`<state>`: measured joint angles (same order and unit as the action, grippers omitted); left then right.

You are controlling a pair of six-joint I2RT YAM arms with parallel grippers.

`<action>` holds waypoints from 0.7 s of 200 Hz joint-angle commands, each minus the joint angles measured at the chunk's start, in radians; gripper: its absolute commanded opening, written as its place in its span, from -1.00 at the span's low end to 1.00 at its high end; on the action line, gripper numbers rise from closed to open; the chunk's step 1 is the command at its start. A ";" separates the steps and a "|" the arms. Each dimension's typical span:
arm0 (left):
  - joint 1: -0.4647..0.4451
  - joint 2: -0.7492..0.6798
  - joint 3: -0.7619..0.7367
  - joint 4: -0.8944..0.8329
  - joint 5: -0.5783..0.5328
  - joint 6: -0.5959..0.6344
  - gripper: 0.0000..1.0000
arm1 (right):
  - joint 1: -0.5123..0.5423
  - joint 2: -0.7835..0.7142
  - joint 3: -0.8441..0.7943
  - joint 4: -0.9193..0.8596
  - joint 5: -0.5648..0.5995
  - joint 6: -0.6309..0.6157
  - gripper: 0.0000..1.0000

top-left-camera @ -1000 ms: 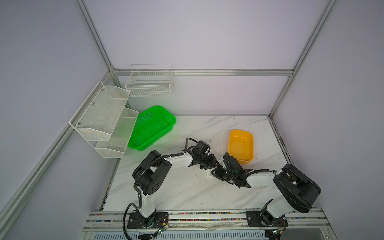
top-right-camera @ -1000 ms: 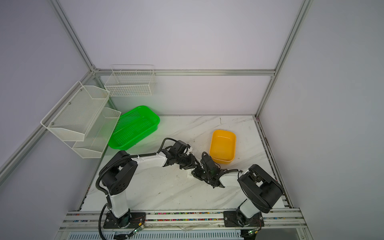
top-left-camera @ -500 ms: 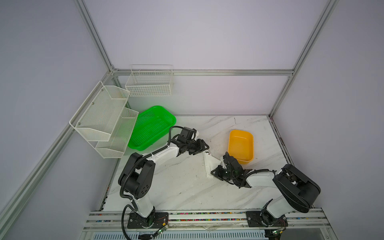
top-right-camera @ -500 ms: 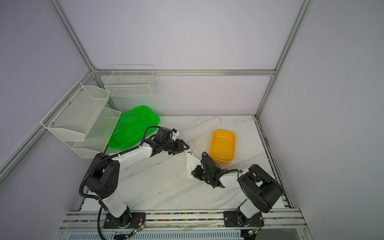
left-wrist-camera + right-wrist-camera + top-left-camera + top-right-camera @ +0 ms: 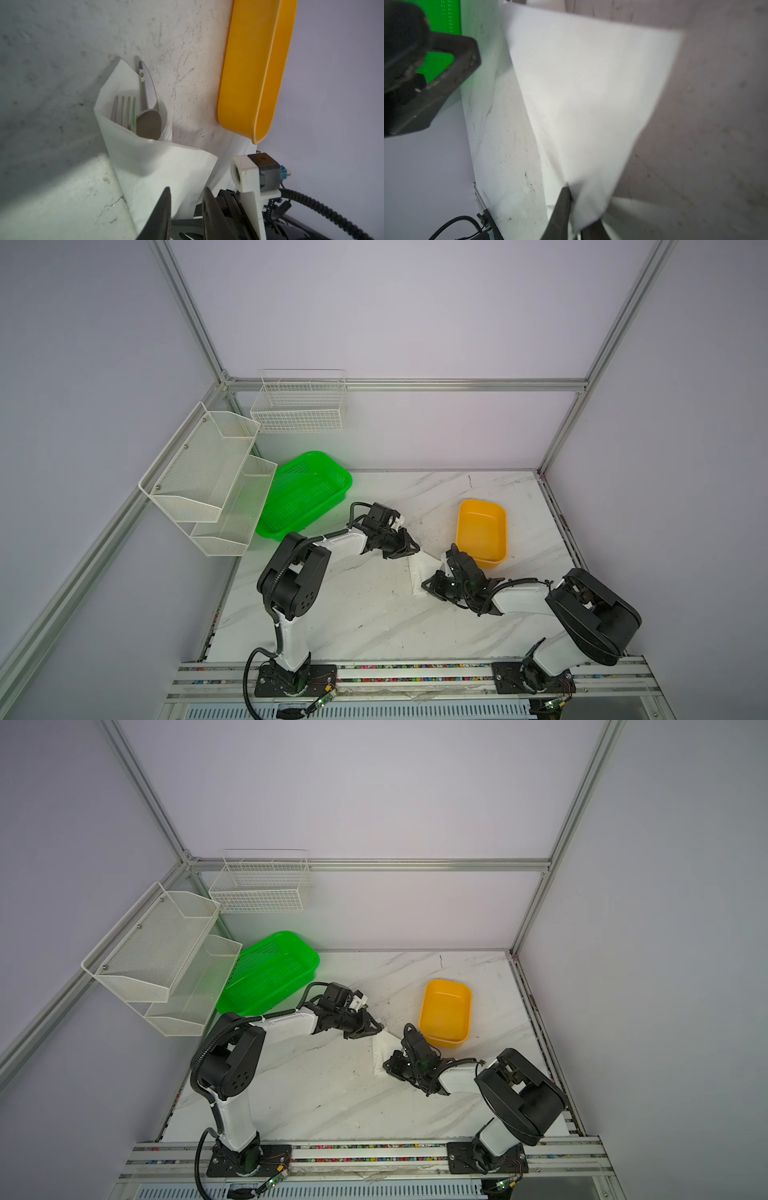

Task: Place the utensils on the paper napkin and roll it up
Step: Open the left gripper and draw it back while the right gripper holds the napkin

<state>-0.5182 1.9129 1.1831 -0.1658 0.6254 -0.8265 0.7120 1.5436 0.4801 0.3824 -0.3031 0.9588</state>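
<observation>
Left wrist view: we see the utensils (image 5: 148, 124), fork and spoon showing, already tucked inside the half-rolled paper napkin (image 5: 158, 164) on the table (image 5: 52, 197) beside a yellow tub (image 5: 249, 72). Our left hand (image 5: 187, 190) hovers near the napkin, slightly open; our right hand (image 5: 577, 209) pinches a corner. Rolling looks unfinished.

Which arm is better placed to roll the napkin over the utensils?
Probably right. The right gripper is shut on an edge of the paper napkin, folded over the fork and spoon; the left gripper only hovers near it, jaws apart.
</observation>
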 commanded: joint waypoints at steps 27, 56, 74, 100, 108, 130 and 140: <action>0.000 0.065 0.020 0.100 0.034 -0.031 -0.48 | -0.006 0.026 -0.013 -0.142 0.027 -0.012 -0.74; 0.000 0.087 0.010 0.102 0.002 -0.048 -0.51 | -0.006 0.026 -0.016 -0.146 0.028 -0.015 -0.74; 0.000 0.095 0.004 0.102 -0.019 -0.056 -0.51 | -0.007 0.026 -0.014 -0.148 0.029 -0.015 -0.74; 0.001 0.080 -0.002 0.120 -0.006 -0.059 -0.47 | -0.006 0.027 -0.008 -0.162 0.029 -0.020 -0.76; 0.002 0.069 -0.005 0.136 0.007 -0.057 -0.45 | -0.006 0.026 -0.008 -0.163 0.030 -0.020 -0.77; 0.005 0.022 -0.012 0.152 0.009 -0.043 -0.40 | -0.008 0.026 -0.008 -0.166 0.032 -0.019 -0.78; 0.007 0.003 -0.020 0.157 0.000 -0.037 -0.40 | -0.008 0.026 -0.006 -0.168 0.031 -0.020 -0.78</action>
<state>-0.5186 1.9930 1.1831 -0.0605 0.6315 -0.8787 0.7109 1.5436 0.4870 0.3683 -0.3038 0.9516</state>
